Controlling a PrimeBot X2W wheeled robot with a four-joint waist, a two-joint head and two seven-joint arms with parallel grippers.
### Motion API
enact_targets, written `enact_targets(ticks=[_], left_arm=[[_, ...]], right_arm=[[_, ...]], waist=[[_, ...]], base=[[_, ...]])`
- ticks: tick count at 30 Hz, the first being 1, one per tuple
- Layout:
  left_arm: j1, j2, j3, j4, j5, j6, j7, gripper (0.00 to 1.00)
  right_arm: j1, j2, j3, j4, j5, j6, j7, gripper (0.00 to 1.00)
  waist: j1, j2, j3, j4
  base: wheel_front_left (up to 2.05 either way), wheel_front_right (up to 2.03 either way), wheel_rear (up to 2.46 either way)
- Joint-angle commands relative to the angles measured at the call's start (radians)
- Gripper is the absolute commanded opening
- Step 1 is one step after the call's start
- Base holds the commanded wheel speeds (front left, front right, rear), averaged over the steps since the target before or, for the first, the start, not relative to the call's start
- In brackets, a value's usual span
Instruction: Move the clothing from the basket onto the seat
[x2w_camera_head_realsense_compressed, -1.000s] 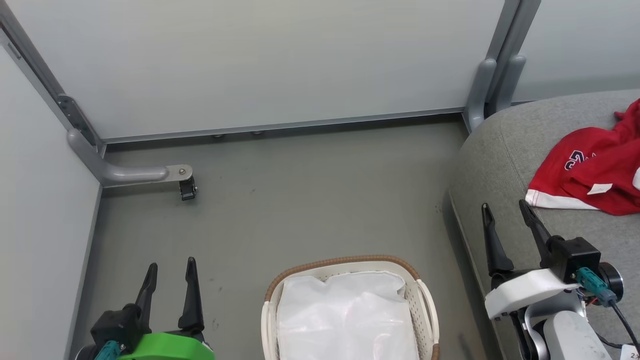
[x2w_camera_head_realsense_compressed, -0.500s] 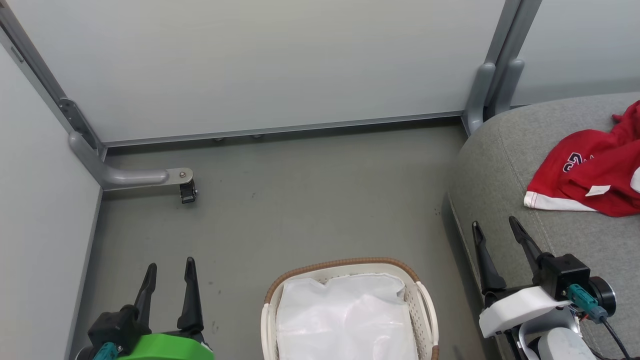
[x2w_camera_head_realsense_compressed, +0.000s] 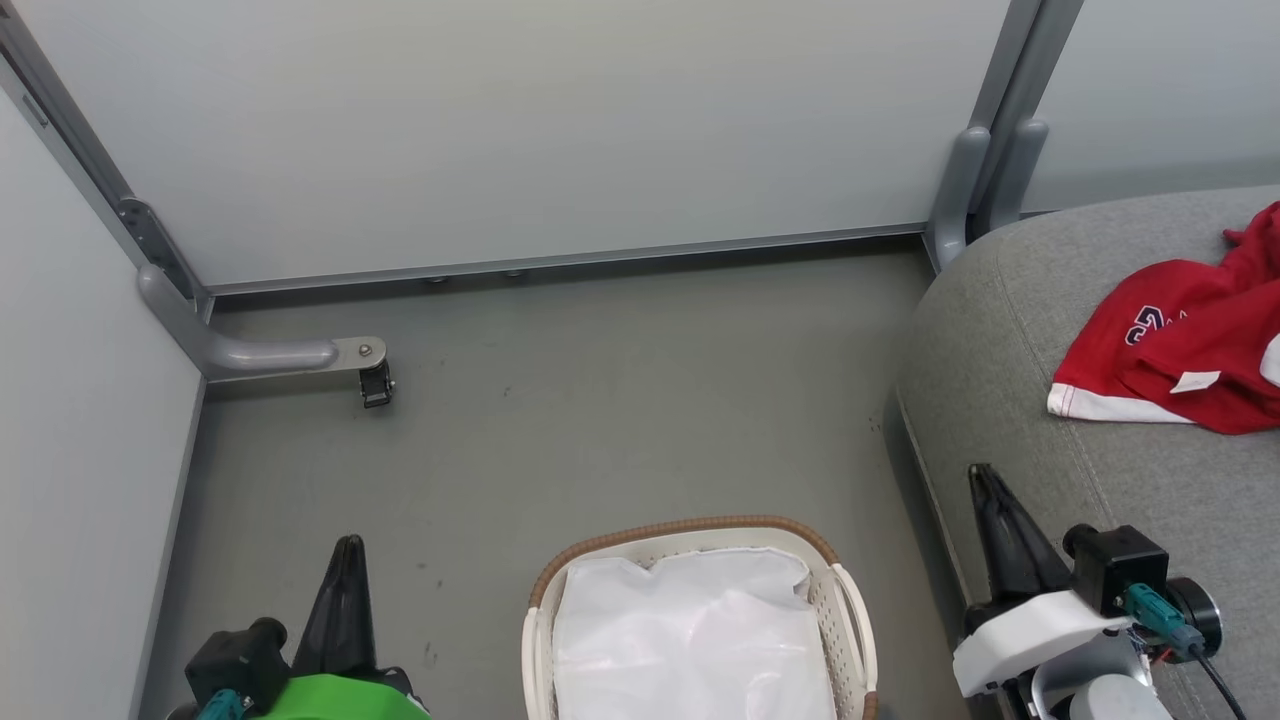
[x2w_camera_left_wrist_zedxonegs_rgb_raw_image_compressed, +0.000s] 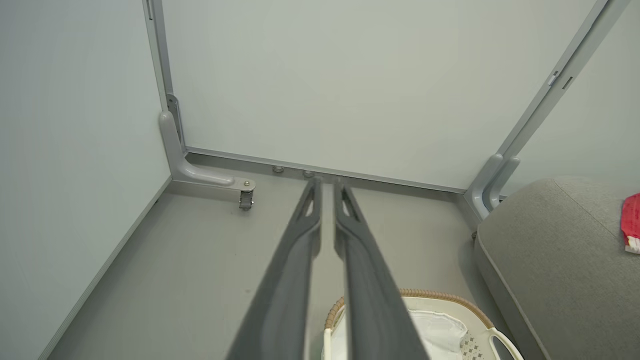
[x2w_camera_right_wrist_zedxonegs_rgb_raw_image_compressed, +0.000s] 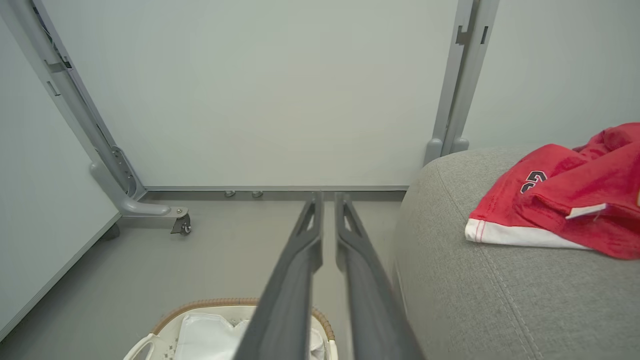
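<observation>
You are seeing red clothing (x2w_camera_head_realsense_compressed: 1180, 360) lying on the grey seat (x2w_camera_head_realsense_compressed: 1000, 330), running off the right edge, its navy number half hidden, basket (x2w_camera_head_realsense_compressed: 690, 527) cut off below, left gripper (x2w_camera_head_realsense_compressed: 347, 548) and right gripper (x2w_camera_head_realsense_compressed: 983, 474) hanging clenched, grasping nothing.

Crumpled red clothing (x2w_camera_head_realsense_compressed: 1180, 360) with a white hem band and navy numerals lies on the grey seat (x2w_camera_head_realsense_compressed: 1000, 330) at far right. The oval white basket (x2w_camera_head_realsense_compressed: 690, 525), brown-rimmed, stands upright on the floor (x2w_camera_head_realsense_compressed: 600, 400) near centre, a white liner (x2w_camera_head_realsense_compressed: 690, 640) inside.
</observation>
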Motion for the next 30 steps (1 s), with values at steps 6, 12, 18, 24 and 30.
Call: enact_targets(ticks=[6,12,18,24,30], left_arm=[[-0.014,0.001,0.016,-0.012,-0.125,-0.003,0.035,0.00],[-0.026,0.002,0.029,-0.012,-0.223,-0.005,0.063,0.00],[-0.037,0.003,0.042,-0.014,-0.315,-0.007,0.089,0.00],[-0.047,0.004,0.054,-0.015,-0.401,-0.010,0.113,0.00],[-0.057,0.004,0.065,-0.016,-0.484,-0.012,0.138,0.00]], right_arm=[[-0.011,-0.002,-0.016,-0.008,0.140,0.000,0.036,0.00],[-0.014,-0.003,-0.026,-0.008,0.252,0.000,0.064,0.00],[-0.017,-0.003,-0.037,-0.008,0.357,0.000,0.090,0.00],[-0.020,-0.004,-0.046,-0.007,0.455,0.000,0.115,0.00],[-0.023,-0.005,-0.055,-0.006,0.550,0.000,0.139,0.00]], waist=[[0.0001,0.0006,-0.001,-0.003],[0.0001,0.0011,-0.003,-0.006],[0.0001,0.0016,-0.004,-0.008],[0.0001,0.0021,-0.005,-0.011],[0.0001,0.0027,-0.007,-0.013]], base=[[0.00,0.00,0.00],[0.00,0.00,0.00],[0.00,0.00,0.00],[0.00,0.00,0.00],[0.00,0.00,0.00]])
